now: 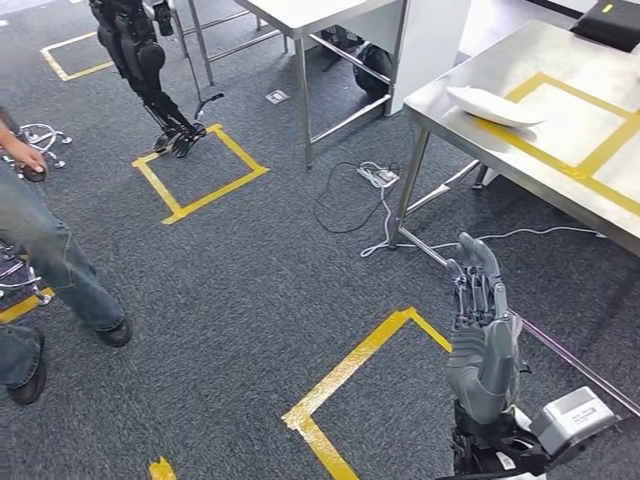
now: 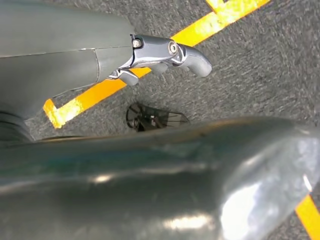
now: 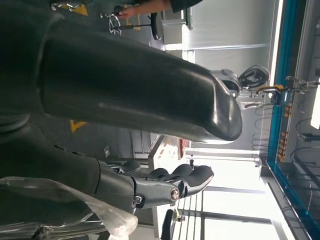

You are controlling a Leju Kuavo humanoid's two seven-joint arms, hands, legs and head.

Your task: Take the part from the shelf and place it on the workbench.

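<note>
A: Right hand stands raised in the head view, low on the right side, palm side toward the camera, fingers straight and slightly apart. Nothing in it.

B: The right wrist view agrees: thick grey thumb across the frame, darker fingers stretched out beneath it, no object between them.

A: Left hand: seen from the left wrist view, above grey carpet and a yellow tape line. One finger extends out straight, holding nothing. Whether the whole hand is spread or curled, cannot tell; the thumb blocks much of the frame.

B: The part: a white, flat, elongated piece lying on the workbench, a steel table at upper right. It rests across the edge of a yellow tape rectangle marked on the tabletop. Well apart from the right hand.

A: Floor: grey carpet with yellow tape squares. White power strip and cables lie near the workbench leg.

B: Another dark robot stands at upper left, feet at one tape square. A person's legs in jeans and dark shoes at the left edge, a hand on something dark.

A: A second metal table stands behind, top centre.
</note>
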